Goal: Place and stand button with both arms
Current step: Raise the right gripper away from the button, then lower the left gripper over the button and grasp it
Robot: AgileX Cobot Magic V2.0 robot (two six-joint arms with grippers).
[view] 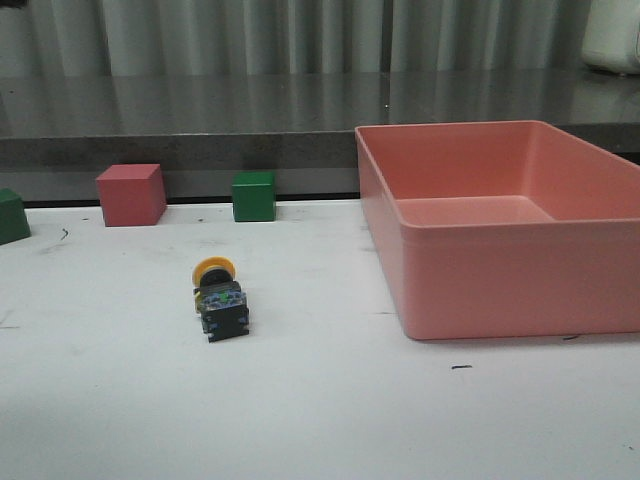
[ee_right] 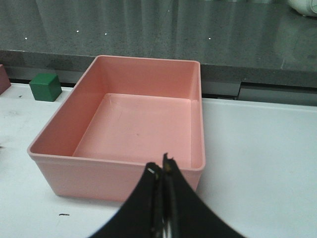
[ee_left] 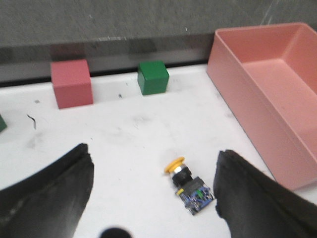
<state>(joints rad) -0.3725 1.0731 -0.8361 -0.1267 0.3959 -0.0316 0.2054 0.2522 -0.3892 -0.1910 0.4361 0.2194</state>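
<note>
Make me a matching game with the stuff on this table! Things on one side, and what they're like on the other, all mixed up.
Things:
1. button
2. pink bin
3. left gripper
4. right gripper

What they're like:
A. fingers closed together, holding nothing
B. empty inside
C. lying on its side on the white table
D. fingers spread wide apart

Right pairs: 1-C, 2-B, 3-D, 4-A
</note>
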